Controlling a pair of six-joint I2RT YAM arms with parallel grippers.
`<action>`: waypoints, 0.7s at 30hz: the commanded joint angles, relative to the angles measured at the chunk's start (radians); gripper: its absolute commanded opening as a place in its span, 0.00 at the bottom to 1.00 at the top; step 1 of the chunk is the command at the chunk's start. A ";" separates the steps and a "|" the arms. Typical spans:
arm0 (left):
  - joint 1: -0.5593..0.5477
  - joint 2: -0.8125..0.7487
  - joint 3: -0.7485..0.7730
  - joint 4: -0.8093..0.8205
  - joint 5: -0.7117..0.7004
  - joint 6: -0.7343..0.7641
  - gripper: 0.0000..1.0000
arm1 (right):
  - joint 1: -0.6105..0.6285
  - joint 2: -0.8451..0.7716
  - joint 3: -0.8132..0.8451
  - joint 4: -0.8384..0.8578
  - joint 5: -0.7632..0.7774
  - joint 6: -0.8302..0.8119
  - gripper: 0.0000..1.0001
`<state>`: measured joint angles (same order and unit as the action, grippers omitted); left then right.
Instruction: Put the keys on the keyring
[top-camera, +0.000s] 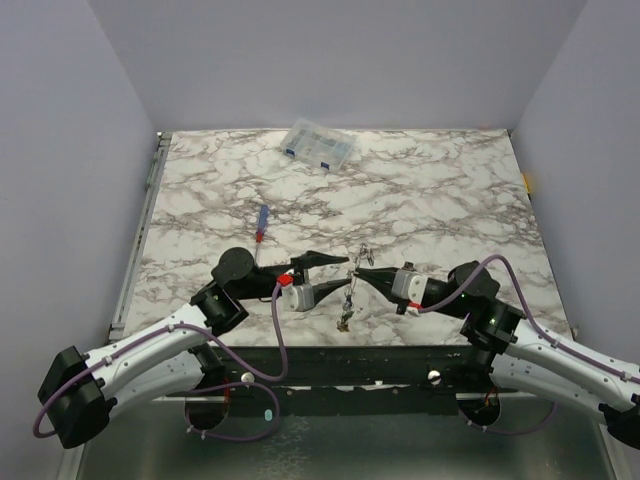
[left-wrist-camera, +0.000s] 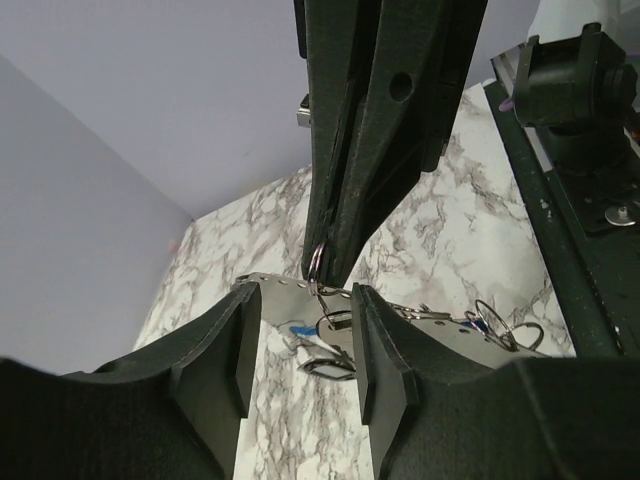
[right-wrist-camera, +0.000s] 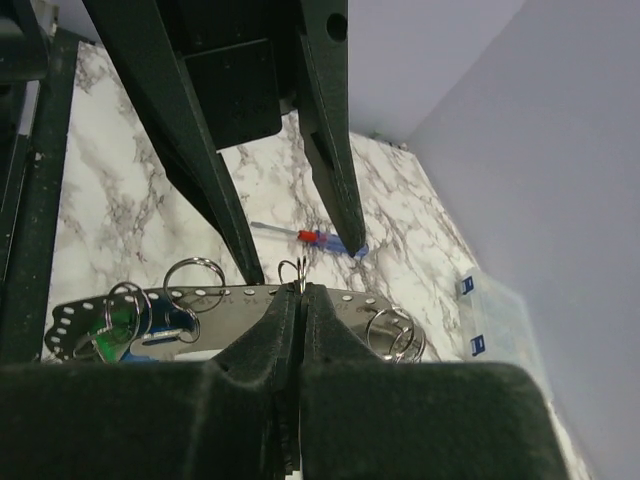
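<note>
The left claw is standing half open, its fingers flanking the keyring and gripping nothing. The right claw is pinching fully shut on a small split ring at the top edge of the keyring, a grey metal band dotted with holes, above the desk. The keys, tagged blue and green, are hanging from it. Farther back, a screwdriver is lying.

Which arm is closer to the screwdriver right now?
Left. Its wrist sits just on the near side of the screwdriver, the left gripper pointing right. The right gripper, pinching a small metal ring, is farther right.
</note>
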<state>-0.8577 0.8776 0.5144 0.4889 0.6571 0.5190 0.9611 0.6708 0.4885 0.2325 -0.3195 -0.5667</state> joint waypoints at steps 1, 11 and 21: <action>-0.003 0.012 -0.010 0.036 0.060 -0.029 0.45 | 0.005 -0.022 -0.012 0.135 -0.060 0.013 0.00; -0.002 0.024 -0.008 0.042 0.094 -0.034 0.38 | 0.005 -0.025 -0.027 0.179 -0.128 0.022 0.00; -0.002 0.031 -0.010 0.043 0.122 -0.033 0.24 | 0.005 -0.016 -0.011 0.152 -0.187 0.025 0.00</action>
<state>-0.8574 0.8921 0.5140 0.5144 0.7349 0.4908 0.9558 0.6598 0.4625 0.3195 -0.4000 -0.5568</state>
